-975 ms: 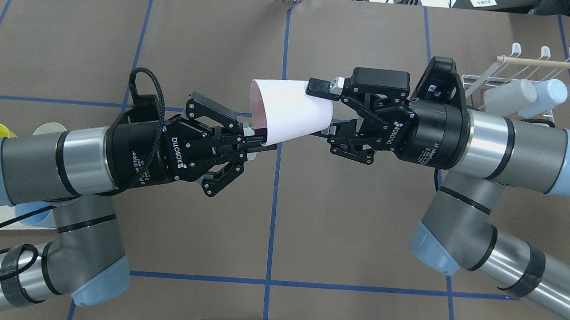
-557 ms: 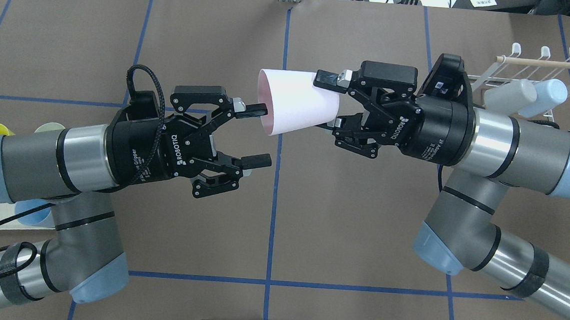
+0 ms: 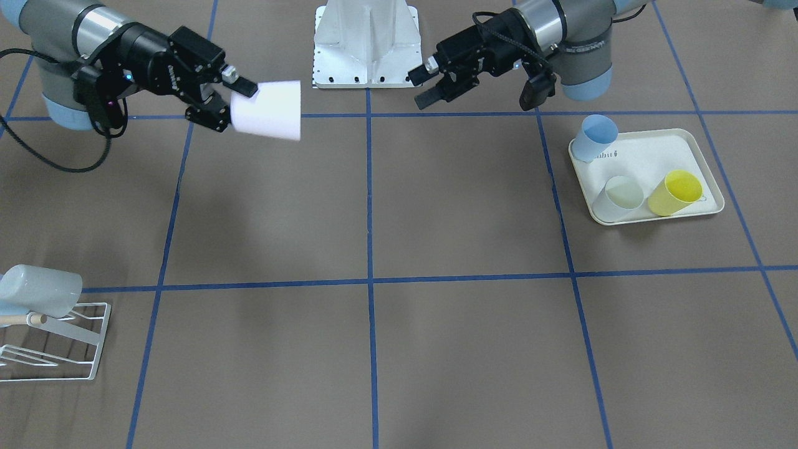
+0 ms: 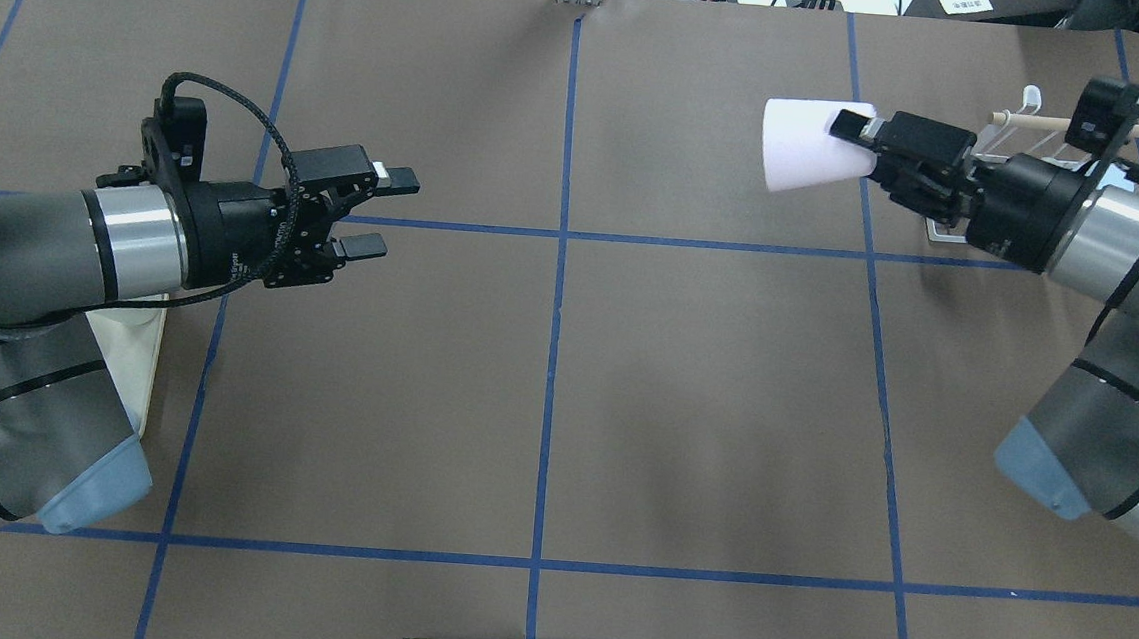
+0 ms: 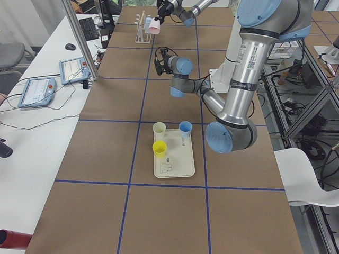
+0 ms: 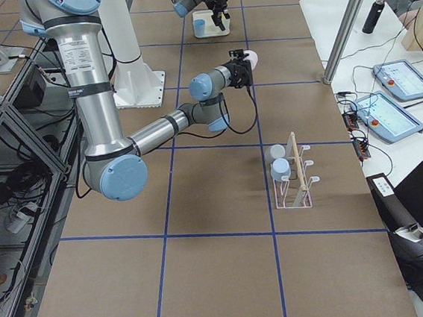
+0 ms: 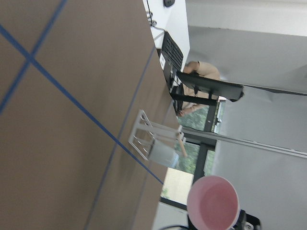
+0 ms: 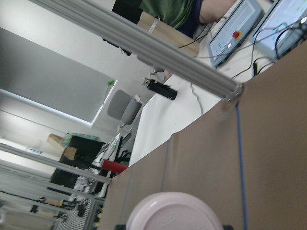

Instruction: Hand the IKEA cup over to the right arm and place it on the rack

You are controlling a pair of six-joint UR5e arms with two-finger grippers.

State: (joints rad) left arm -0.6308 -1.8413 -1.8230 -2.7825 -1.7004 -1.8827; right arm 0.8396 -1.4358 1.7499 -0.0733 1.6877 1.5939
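The pale pink IKEA cup (image 4: 807, 146) lies sideways in the air, mouth toward the table's middle. My right gripper (image 4: 842, 148) is shut on its base end; one finger (image 4: 852, 125) lies over the cup wall. It also shows in the front view (image 3: 269, 110), held by the right gripper (image 3: 240, 103). The cup hangs just left of the white wire rack (image 4: 1039, 122) with its wooden dowel, which my right wrist partly hides. My left gripper (image 4: 381, 213) is open and empty, far off at the left, also seen in the front view (image 3: 430, 84).
Two pale cups (image 6: 275, 152) hang on the rack (image 6: 296, 176). A cream tray (image 3: 654, 149) on my left holds a blue cup (image 3: 595, 137), a pale cup (image 3: 620, 196) and a yellow cup (image 3: 676, 192). My base plate (image 3: 365, 37) stands at the near table edge.
My left gripper opened and let go of the cup, then drew back left. My right gripper carried the cup right and farther away, toward the rack.
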